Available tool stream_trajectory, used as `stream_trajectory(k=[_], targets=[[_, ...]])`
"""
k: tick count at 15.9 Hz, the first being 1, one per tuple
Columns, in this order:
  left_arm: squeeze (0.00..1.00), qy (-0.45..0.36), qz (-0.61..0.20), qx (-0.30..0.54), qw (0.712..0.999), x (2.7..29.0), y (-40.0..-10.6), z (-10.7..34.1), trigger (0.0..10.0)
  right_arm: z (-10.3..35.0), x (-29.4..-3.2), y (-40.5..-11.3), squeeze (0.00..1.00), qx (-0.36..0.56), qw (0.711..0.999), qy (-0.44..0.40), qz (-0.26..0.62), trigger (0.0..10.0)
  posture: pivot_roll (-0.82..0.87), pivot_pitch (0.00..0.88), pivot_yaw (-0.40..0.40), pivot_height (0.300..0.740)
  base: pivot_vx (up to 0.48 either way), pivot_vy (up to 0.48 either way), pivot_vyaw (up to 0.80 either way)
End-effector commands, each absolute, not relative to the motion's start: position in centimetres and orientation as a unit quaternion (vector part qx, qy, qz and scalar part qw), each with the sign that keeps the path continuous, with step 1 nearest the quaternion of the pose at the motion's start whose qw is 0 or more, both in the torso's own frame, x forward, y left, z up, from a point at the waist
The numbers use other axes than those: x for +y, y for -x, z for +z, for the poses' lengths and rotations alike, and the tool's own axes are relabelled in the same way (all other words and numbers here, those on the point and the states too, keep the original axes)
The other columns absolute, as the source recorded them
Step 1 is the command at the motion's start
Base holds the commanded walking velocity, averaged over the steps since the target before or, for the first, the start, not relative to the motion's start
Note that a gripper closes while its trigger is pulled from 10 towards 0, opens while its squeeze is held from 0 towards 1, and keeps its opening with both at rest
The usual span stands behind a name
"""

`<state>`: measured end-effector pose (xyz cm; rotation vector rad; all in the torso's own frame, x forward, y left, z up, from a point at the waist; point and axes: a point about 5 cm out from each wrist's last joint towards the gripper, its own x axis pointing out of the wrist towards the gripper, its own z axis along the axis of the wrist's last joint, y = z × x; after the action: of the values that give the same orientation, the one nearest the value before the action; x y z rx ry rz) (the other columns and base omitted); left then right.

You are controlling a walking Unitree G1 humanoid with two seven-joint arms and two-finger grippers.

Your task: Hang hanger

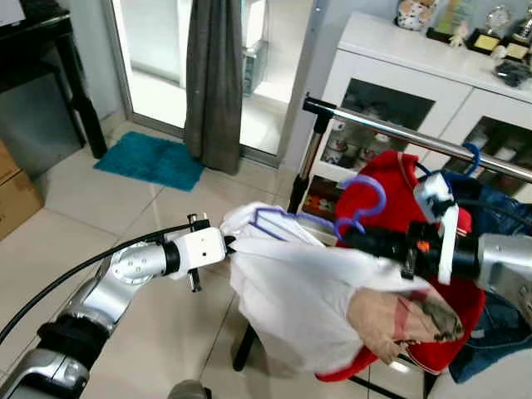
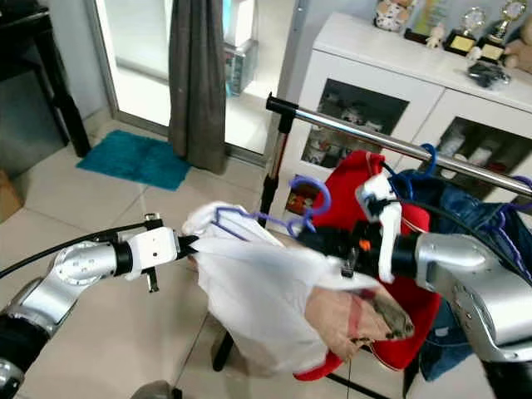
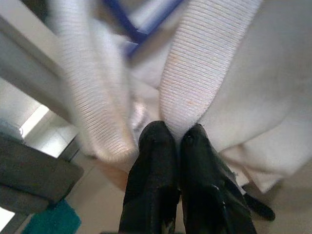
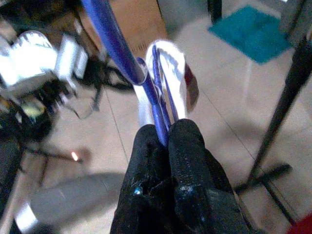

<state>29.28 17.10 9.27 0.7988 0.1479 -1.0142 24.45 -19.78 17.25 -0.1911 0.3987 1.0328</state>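
Observation:
A blue-purple plastic hanger (image 1: 362,205) carries a white shirt (image 1: 307,291) with a printed patch. My right gripper (image 4: 166,134) is shut on the hanger's wire near its hook, holding it in front of and below the chrome clothes rail (image 1: 416,135). My left gripper (image 3: 178,141) is shut on the shirt's ribbed white collar (image 3: 195,73) at the garment's left end (image 1: 237,241). The hook curls up just short of the rail.
A red garment (image 1: 391,183) and a blue denim one (image 1: 499,216) hang on the rail from a blue hanger (image 1: 470,158). Behind stands a white cabinet (image 1: 399,66) with trophies. A grey curtain (image 1: 214,75), a teal mat (image 1: 150,160) and a cardboard box (image 1: 15,195) lie to the left.

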Motion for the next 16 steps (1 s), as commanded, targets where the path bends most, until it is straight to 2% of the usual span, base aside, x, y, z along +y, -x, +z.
stream_trajectory(k=[1,2,3,5,8,12,14,16], targets=[[0.00,-0.380,-0.454,0.042,0.804,17.1,-29.9,10.7,0.0,16.6,-20.3,-24.5,0.00,0.209,0.843,0.151,0.473,0.0,-0.02,0.000,-0.128,0.740,0.000,0.000,0.00],[0.00,-0.385,-0.457,0.033,0.801,16.9,-29.9,11.1,0.0,16.3,-20.2,-24.5,0.00,0.214,0.841,0.162,0.470,0.0,-0.02,0.000,-0.128,0.740,0.000,0.000,0.00],[0.00,-0.406,-0.478,-0.012,0.779,15.1,-30.7,13.6,0.0,14.6,-18.6,-25.7,0.00,0.241,0.838,0.217,0.438,0.0,-0.01,0.000,-0.133,0.740,0.000,0.000,0.00],[0.00,-0.429,-0.488,-0.025,0.760,14.2,-31.3,14.7,0.0,13.8,-17.1,-26.1,0.00,0.252,0.823,0.241,0.447,0.0,-0.01,0.000,-0.133,0.740,0.000,0.000,0.00],[0.00,-0.455,-0.504,-0.023,0.734,13.5,-31.7,14.7,0.0,12.8,-15.0,-26.3,0.00,0.269,0.767,0.309,0.494,0.0,-0.02,0.000,-0.130,0.740,0.000,0.000,0.00],[0.00,-0.481,-0.545,0.036,0.686,12.8,-31.4,12.1,0.0,14.5,-12.9,-29.0,0.00,0.232,0.777,0.304,0.500,0.0,-0.02,0.000,-0.131,0.740,0.000,0.000,0.00],[0.00,-0.490,-0.547,0.039,0.678,12.4,-31.6,11.8,0.0,15.7,-11.8,-30.1,0.00,0.209,0.779,0.304,0.507,0.0,-0.02,0.000,-0.129,0.740,0.000,0.000,0.00],[0.00,-0.489,-0.547,0.026,0.679,11.1,-31.8,12.0,0.0,16.0,-10.9,-30.5,0.00,0.200,0.758,0.348,0.514,0.0,-0.02,0.000,-0.127,0.740,0.000,0.000,0.00]])
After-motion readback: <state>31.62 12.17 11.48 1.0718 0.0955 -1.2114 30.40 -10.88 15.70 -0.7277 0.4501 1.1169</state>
